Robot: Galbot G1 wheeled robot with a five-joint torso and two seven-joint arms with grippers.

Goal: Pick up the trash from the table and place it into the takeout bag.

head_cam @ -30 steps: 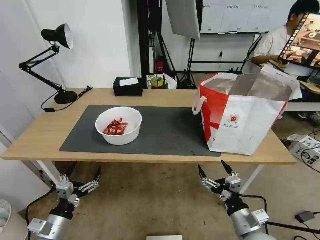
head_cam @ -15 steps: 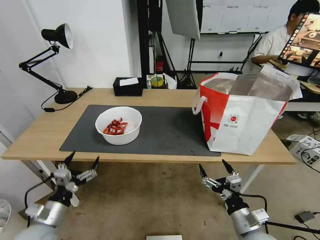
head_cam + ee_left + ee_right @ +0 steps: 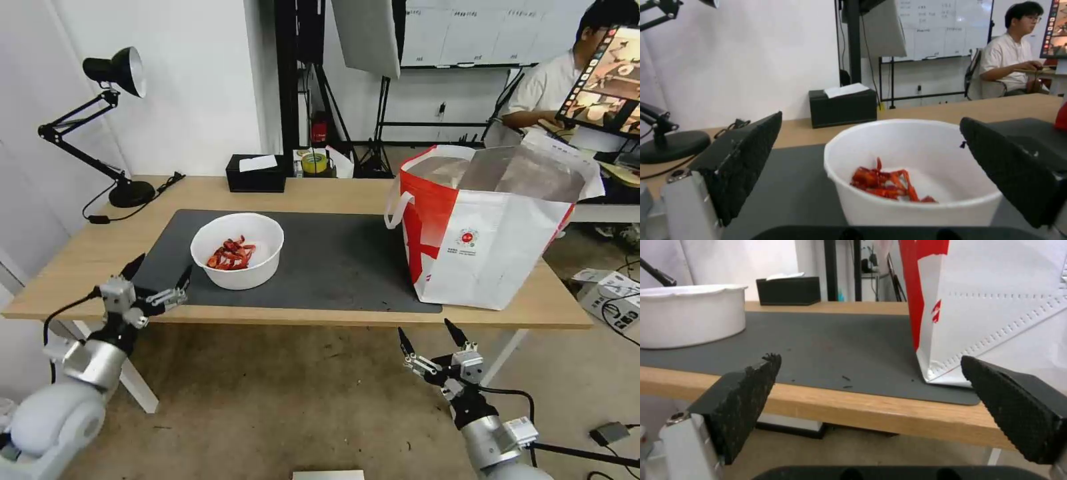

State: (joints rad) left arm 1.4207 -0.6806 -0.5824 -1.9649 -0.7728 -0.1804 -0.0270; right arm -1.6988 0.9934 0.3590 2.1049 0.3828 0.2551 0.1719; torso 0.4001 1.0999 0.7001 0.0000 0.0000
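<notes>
While the right end effector (image 3: 431, 339) is being held spread in front of the worktop (image 3: 80, 263), the bowl (image 3: 237, 251) on the mat is being approached by the wide-spread left end effector (image 3: 155, 275); closing on its rim is probably needed next.

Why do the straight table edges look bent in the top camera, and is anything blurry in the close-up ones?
Head view: the wide lens bows the table edge and stretches the corners. Left wrist view: the white bowl of red crayfish shells is fairly sharp, the person behind soft. Right wrist view: the takeout bag is evenly lit, without glare.
</notes>
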